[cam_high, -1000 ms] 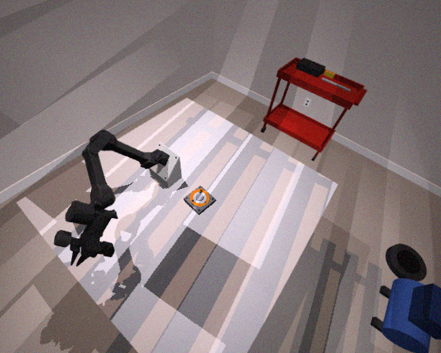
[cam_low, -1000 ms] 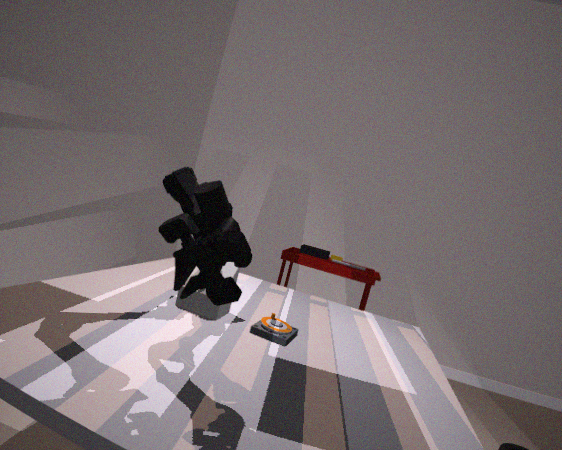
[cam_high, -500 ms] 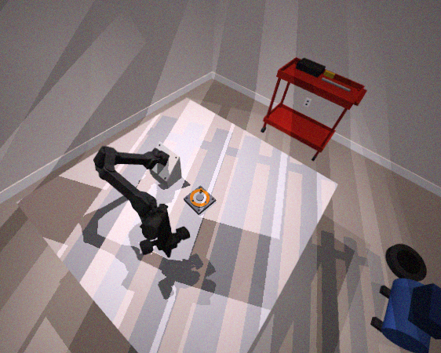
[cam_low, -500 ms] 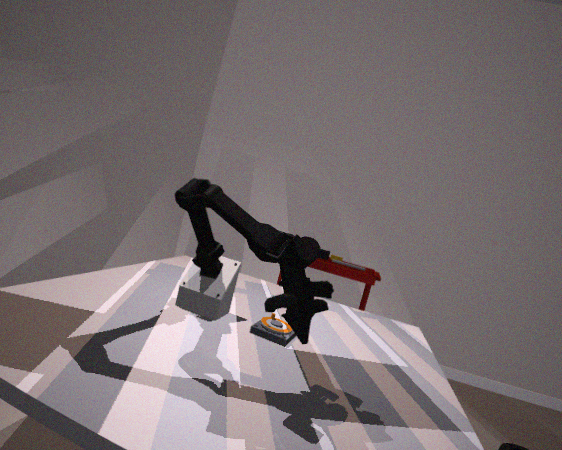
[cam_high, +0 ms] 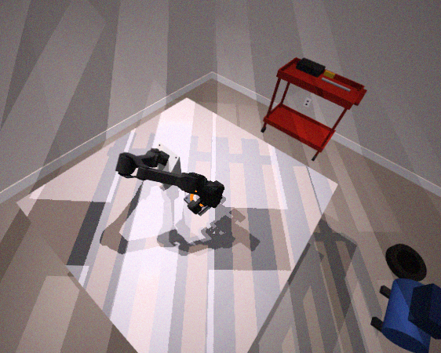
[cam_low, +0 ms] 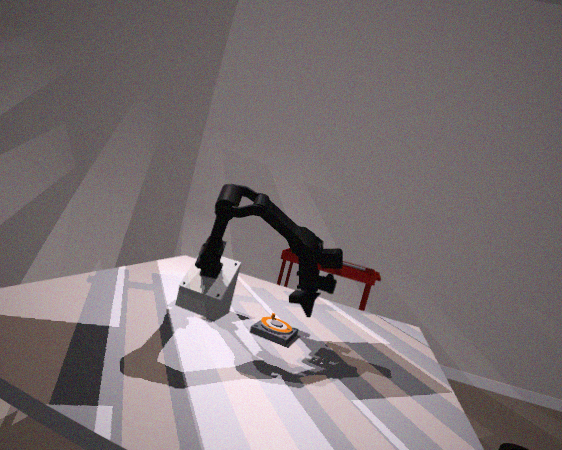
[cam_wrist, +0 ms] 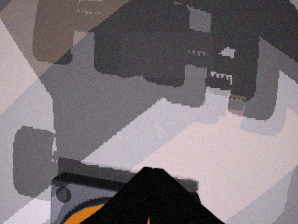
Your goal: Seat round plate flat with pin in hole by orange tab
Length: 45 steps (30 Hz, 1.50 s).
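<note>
The round plate point(cam_high: 192, 197) point(cam_low: 283, 330) point(cam_wrist: 82, 216), with an orange ring on it, sits around the grey post point(cam_low: 277, 323) above the dark square base point(cam_high: 187, 199) point(cam_low: 267, 338) point(cam_wrist: 82, 191). Its orange tab point(cam_low: 273, 316) stands at the back left of the plate in the exterior view, on the side of the arm's mount. The pin and the hole cannot be made out, and the plate's tilt is too small to tell. My gripper point(cam_low: 308, 315) point(cam_wrist: 151, 177) is shut and empty, pointing down above the base's right side in the exterior view, apart from the plate. It hides much of the plate in the wrist view.
The arm's pale mount block point(cam_high: 176, 164) point(cam_low: 196, 303) stands behind and left of the base in the exterior view. A red cart point(cam_high: 299, 125) point(cam_low: 363, 273) stands beyond the table. A blue object point(cam_high: 402, 314) is at the lower right of the top view.
</note>
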### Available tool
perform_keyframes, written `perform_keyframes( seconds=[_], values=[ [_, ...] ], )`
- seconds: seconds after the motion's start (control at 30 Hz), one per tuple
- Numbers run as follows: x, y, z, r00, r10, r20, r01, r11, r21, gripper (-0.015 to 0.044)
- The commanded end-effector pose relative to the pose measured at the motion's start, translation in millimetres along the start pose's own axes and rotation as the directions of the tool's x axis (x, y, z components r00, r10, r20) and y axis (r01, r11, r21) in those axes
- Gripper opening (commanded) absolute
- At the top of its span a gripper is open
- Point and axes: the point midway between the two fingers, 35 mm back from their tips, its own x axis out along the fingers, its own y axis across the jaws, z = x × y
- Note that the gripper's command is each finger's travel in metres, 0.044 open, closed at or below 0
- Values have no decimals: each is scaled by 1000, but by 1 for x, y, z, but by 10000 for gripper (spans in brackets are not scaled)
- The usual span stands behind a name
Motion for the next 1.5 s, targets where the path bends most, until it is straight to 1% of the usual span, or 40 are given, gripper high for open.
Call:
perform_keyframes(
  seconds=[0.0, 0.07, 0.2, 0.37, 0.67, 1.47],
  values=[
    [-2, 49, -54, 991, -19, -132, 9, 997, -71, 0],
    [-5, 68, -89, 977, -73, -201, 51, 992, -115, 0],
    [-9, 76, -112, 963, -127, -238, 94, 985, -148, 0],
    [-5, 76, -113, 963, -127, -238, 93, 985, -148, 0],
    [37, 70, -123, 963, -129, -237, 96, 984, -148, 0],
    [31, 56, -144, 962, -130, -238, 96, 984, -149, 0]
  ],
)
